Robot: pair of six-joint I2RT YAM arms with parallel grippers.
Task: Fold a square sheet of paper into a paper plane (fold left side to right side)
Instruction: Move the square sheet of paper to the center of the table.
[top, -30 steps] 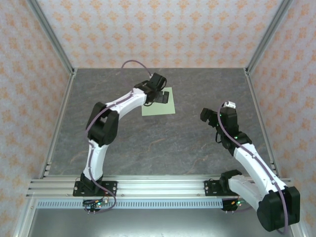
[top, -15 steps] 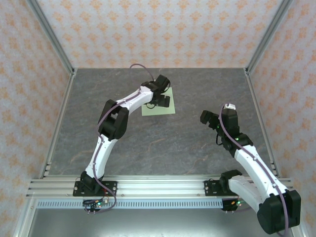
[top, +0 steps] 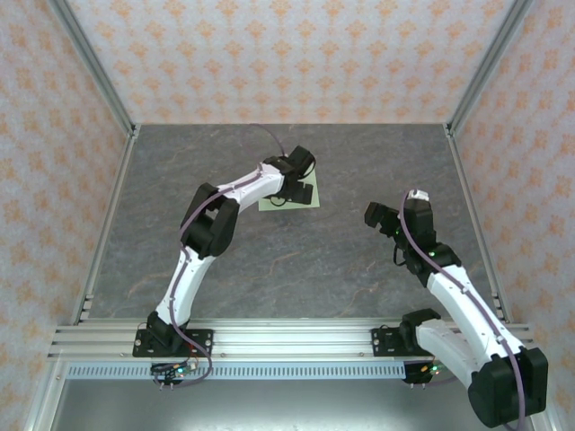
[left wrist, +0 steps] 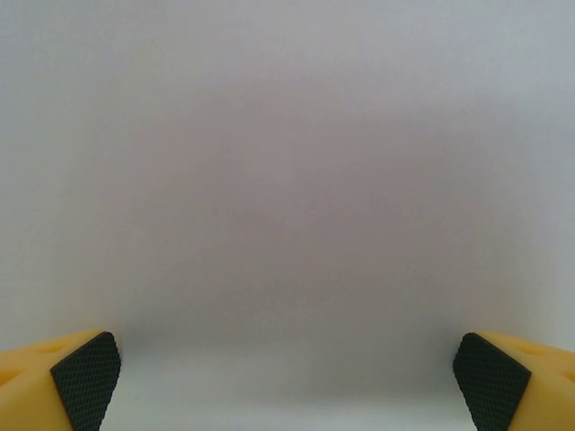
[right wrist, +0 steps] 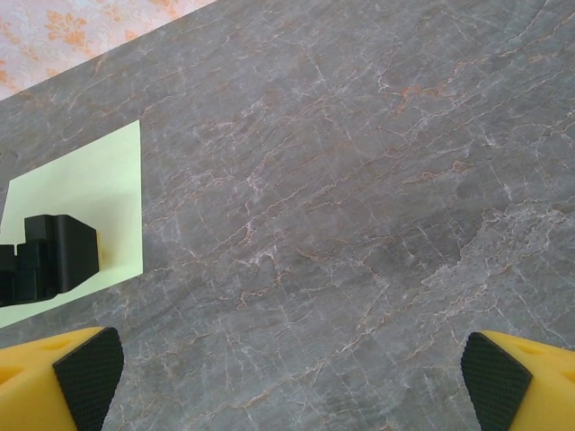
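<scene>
You face a lab test cell: patterned panels (top: 287,54) at 12 o'clock, aluminium rail (top: 287,337) at 6, grey stone-look worktop (top: 305,269).

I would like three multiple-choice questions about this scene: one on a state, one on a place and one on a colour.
1. How do the right arm's jaws stand?
A) shut on something B) shut, empty C) open, empty
2. Where is the square sheet of paper?
A) under the right arm's jaws B) under the left arm's jaws C) held up in the air
3. What colour is the sheet?
A) white B) pale green C) orange

Answers: 1 C, its pads sit far apart over bare table. 2 B, the top view shows that arm's end over the sheet. 3 B, plain in the right wrist view.
</scene>
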